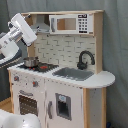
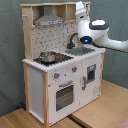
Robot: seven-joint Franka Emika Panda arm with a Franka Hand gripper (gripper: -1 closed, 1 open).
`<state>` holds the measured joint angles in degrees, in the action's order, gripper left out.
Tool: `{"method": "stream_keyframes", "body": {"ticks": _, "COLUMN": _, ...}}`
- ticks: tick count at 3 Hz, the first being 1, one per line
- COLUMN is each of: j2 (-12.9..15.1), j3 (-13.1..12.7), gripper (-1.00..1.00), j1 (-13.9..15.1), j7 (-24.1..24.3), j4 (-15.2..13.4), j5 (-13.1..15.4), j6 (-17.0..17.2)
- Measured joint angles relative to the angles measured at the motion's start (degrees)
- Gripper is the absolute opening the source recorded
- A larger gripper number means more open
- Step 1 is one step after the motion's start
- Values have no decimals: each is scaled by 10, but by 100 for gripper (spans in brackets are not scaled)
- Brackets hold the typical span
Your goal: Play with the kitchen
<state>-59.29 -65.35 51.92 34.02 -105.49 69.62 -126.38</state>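
White and light-wood kitchen (image 1: 60, 85) (image 2: 62, 70) is stood upright on the wooden tabletop, its long counter run level; its front is turned toward the first exterior view's left and the second exterior view's right. Jaws' opening cannot be told; nothing is seen held.

The large white and light-wood toy kitchen (image 1: 60, 75) fills the centre of both exterior views. In the first exterior view, a small metal pot (image 1: 30, 62) sits on the flat black hob (image 1: 42, 66) at centre left, the recessed grey sink (image 1: 74, 74) lies right of the hob, and the curved black faucet (image 1: 85, 58) stands behind the sink. The white microwave with keypad (image 1: 70, 23) sits on the shelf at upper centre. The white robot arm (image 1: 17, 36) occupies the upper left. In the second exterior view, the arm (image 2: 95, 32) reaches in from the right edge above the sink (image 2: 80, 50).
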Motion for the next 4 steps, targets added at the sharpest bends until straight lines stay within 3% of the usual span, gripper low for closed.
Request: {"method": "stream_keyframes", "body": {"ticks": 4, "j2": 0, "j3": -65, "gripper": 100, "j1": 130, "j7": 92, "j4": 108, "j5": -149, "j6": 4}}
